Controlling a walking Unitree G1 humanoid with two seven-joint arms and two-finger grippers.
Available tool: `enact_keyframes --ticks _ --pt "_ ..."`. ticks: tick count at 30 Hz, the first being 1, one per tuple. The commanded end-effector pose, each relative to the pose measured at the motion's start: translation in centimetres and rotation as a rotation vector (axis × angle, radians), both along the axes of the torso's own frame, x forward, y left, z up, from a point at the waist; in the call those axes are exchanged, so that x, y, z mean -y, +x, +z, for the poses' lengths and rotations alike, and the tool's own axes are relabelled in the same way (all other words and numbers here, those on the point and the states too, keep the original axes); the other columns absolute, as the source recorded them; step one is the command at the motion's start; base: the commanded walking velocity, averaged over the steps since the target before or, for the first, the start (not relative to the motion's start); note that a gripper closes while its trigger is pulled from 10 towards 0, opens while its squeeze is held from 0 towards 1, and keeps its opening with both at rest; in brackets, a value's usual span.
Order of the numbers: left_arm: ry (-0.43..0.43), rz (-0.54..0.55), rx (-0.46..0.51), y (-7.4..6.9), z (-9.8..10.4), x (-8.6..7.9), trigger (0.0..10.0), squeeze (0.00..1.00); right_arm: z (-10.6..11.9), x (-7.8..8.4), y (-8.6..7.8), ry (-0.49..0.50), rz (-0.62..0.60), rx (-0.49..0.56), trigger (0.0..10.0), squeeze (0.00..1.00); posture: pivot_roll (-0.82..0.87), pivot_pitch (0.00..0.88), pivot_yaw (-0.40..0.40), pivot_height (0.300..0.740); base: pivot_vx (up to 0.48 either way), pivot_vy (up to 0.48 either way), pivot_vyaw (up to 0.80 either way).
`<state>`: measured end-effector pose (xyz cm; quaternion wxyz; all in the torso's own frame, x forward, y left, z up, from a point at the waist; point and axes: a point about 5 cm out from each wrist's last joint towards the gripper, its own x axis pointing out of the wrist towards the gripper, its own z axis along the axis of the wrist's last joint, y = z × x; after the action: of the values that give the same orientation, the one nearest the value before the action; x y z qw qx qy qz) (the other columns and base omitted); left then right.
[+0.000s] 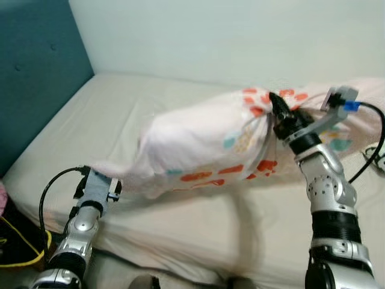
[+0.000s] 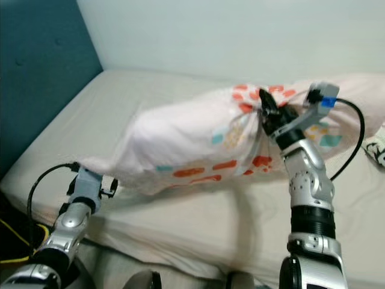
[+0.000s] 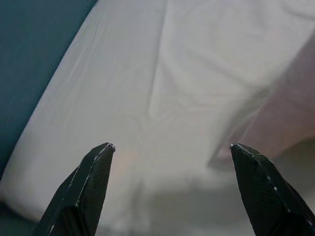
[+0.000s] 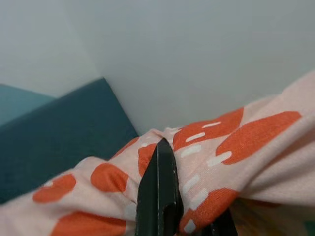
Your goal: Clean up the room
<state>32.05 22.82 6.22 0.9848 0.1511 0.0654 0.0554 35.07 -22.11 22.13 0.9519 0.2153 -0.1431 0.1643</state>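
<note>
A long pale pink pillow [image 1: 204, 147] with orange and teal prints hangs across the bed, lifted above the sheet. My right gripper [image 1: 278, 113] is shut on a bunched fold of its cover near the middle; in the right wrist view the black fingers [image 4: 158, 196] pinch the orange-spotted fabric [image 4: 216, 142]. My left gripper [image 3: 170, 147] is open over the white sheet near the bed's front left edge, with the pillow's low corner [image 3: 275, 123] just beside one finger. The left arm [image 1: 90, 198] reaches up from below that corner.
The mattress [image 1: 108, 114] has a beige sheet and runs to a white wall behind. A teal padded headboard [image 1: 30, 72] stands on the left. A yellow and black item [image 1: 15, 241] lies on the floor at the left. A white patterned object [image 2: 376, 150] sits at the right edge.
</note>
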Motion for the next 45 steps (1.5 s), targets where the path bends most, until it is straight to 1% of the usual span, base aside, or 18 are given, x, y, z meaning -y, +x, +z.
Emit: enact_keyframes --ticks 1,3,4,5,6,10,11,15,17,22,24,27,28,29,30,35,37,45 --pt "-0.019 0.014 -0.081 -1.1 -1.8 -0.2 10.0 0.0 1.7 -0.4 -0.3 -0.018 0.011 0.072 0.0 0.0 0.06 0.015 -0.016 0.672 0.0 0.0 0.0" --pt "-0.019 0.021 -0.124 -1.8 -2.8 -0.3 10.0 0.0 1.4 -0.3 -0.4 -0.016 0.008 0.056 0.0 0.0 0.06 0.013 -0.018 0.682 0.0 0.0 0.0" --pt "-0.019 0.021 -0.124 -1.8 -2.8 -0.3 10.0 0.0 1.4 -0.3 -0.4 -0.016 0.008 0.056 0.0 0.0 0.06 0.013 -0.018 0.682 0.0 0.0 0.0" --pt "-0.027 0.026 -0.163 -2.4 -3.7 -0.3 10.0 0.0 1.2 -0.3 -0.5 -0.02 0.008 0.042 0.0 0.0 0.05 0.012 -0.021 0.692 0.0 0.0 0.0" --pt "-0.027 0.026 -0.163 -2.4 -3.7 -0.3 10.0 0.0 1.2 -0.3 -0.5 -0.02 0.008 0.042 0.0 0.0 0.05 0.012 -0.021 0.697 0.0 0.0 0.0" --pt "-0.049 0.022 -0.273 -4.4 -6.0 -0.4 10.0 0.0 0.2 -1.0 -0.5 -0.039 0.013 0.003 0.0 0.0 0.05 0.01 -0.023 0.717 0.0 0.0 0.0" --pt "-0.049 0.022 -0.273 -4.4 -6.0 -0.4 10.0 0.0 0.2 -1.0 -0.5 -0.039 0.013 0.003 0.0 0.0 0.05 0.01 -0.023 0.717 0.0 0.0 0.0" --pt "-0.087 0.08 -0.367 -6.6 -8.1 -0.8 10.0 0.0 -1.2 -1.4 -0.7 -0.038 0.021 -0.043 0.0 0.0 0.05 0.007 -0.027 0.737 0.0 0.0 0.0" --pt "-0.101 0.105 -0.395 -7.3 -8.7 -1.1 10.0 0.0 -1.5 -1.4 -0.7 -0.036 0.023 -0.056 0.0 0.0 0.05 0.007 -0.027 0.74 0.0 0.0 0.0" --pt "-0.108 0.136 -0.432 -8.2 -9.3 -1.7 10.0 0.0 -1.7 -1.4 -0.8 -0.034 0.023 -0.064 0.0 0.0 0.05 0.007 -0.027 0.74 0.0 0.0 0.0" --pt "-0.116 0.146 -0.477 -9.0 -9.9 -1.9 10.0 0.0 -1.8 -1.5 -0.8 -0.058 0.022 -0.061 0.0 0.0 0.05 0.0 -0.027 0.74 0.0 0.0 0.0" --pt "-0.127 0.145 -0.504 -9.4 -10.3 -2.0 10.0 0.0 -1.6 -1.7 -0.8 -0.083 0.028 -0.053 0.0 0.0 0.05 0.012 -0.022 0.74 0.0 0.0 0.0" --pt "-0.135 0.144 -0.51 -9.6 -10.4 -2.0 10.0 0.0 -1.7 -1.9 -0.9 -0.088 0.035 -0.051 1.7 0.0 0.05 0.02 -0.02 0.74 0.0 0.0 0.0" --pt "-0.135 0.144 -0.51 -9.6 -10.4 -2.0 10.0 0.0 -1.7 -1.9 -0.9 -0.088 0.035 -0.051 1.7 0.0 0.05 0.02 -0.02 0.74 0.0 0.0 0.0" --pt "-0.143 0.147 -0.519 -9.9 -10.6 -2.0 10.0 0.0 -1.8 -2.0 -1.0 -0.082 0.036 -0.052 10.0 0.0 0.05 0.01 -0.024 0.74 0.0 0.0 0.0" --pt "-0.157 0.153 -0.532 -10.3 -10.8 -2.1 10.0 0.0 -2.3 -2.1 -1.1 -0.066 0.031 -0.057 10.0 0.0 0.05 0.014 -0.024 0.74 0.0 0.0 0.0" --pt "-0.159 0.145 -0.536 -10.4 -10.9 -2.0 10.0 0.0 -2.3 -2.1 -1.1 -0.082 0.03 -0.058 10.0 0.0 0.05 0.014 -0.024 0.74 0.0 0.0 0.0" --pt "-0.163 0.152 -0.59 -11.4 -11.7 -2.1 10.0 0.0 -2.8 -3.1 -1.2 -0.101 0.071 -0.06 10.0 0.0 0.06 0.011 -0.026 0.74 0.0 0.0 0.79"
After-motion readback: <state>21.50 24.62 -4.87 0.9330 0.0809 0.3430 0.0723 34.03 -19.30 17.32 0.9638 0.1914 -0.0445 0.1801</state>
